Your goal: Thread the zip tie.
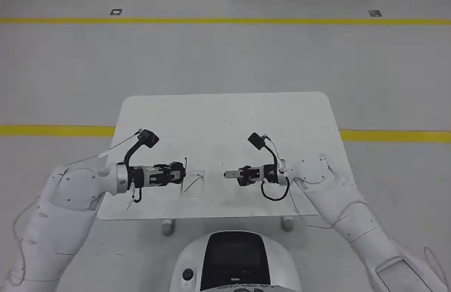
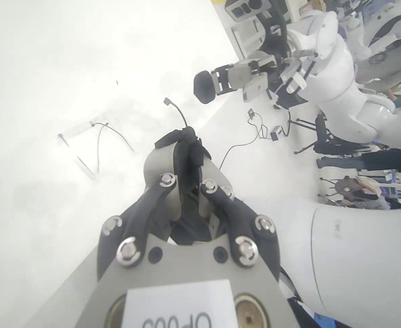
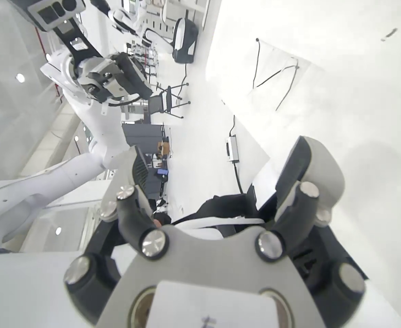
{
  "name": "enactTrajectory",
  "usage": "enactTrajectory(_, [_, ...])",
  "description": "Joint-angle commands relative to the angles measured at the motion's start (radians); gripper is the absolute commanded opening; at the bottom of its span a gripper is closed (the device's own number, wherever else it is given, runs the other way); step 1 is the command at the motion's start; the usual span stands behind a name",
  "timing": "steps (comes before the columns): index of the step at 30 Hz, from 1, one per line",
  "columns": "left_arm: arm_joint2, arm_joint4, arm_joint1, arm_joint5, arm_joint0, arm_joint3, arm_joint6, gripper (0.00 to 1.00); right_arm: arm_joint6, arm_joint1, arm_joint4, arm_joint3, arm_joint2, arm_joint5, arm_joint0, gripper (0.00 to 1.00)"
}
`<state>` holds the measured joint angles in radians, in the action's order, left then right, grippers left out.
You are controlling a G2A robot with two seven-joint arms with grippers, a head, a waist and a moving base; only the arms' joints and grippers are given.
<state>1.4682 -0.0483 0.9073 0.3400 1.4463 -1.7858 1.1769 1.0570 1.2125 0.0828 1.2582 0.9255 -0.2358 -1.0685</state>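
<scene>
Top view shows the white table with both arms held over its near half, one from each side. Their tools point at each other across a gap above the middle of the near edge.

On the robot's left, the left tool is closed tight on a black zip tie. In the left wrist view its dark fingers are pressed together around the strap. The free part of the strap curves out past the fingertips and ends in the small square head.

Opposite it, the right tool is open. In the right wrist view its two fingers are spread well apart. The tool is apart from the strap and from the left tool.

Between the two tools, nearer the left one, a small clear plastic sheet lies flat on the table close to the near edge. A few loose zip ties rest on it as thin black strands, bent and crossing one another. I cannot tell how many there are.
</scene>
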Motion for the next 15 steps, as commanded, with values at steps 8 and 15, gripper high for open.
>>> enactTrajectory(8, [0.069, 0.190, -0.009, 0.000, 0.004, -0.011, 0.213, 0.00, 0.063, 0.065, 0.127, -0.203, -0.126, -0.104, 0.146, 1.00])
enactTrajectory(15, [0.036, 0.178, -0.007, 0.000, -0.005, -0.012, 0.213, 0.00, 0.105, 0.105, 0.250, -0.250, -0.152, -0.104, 0.191, 1.00])
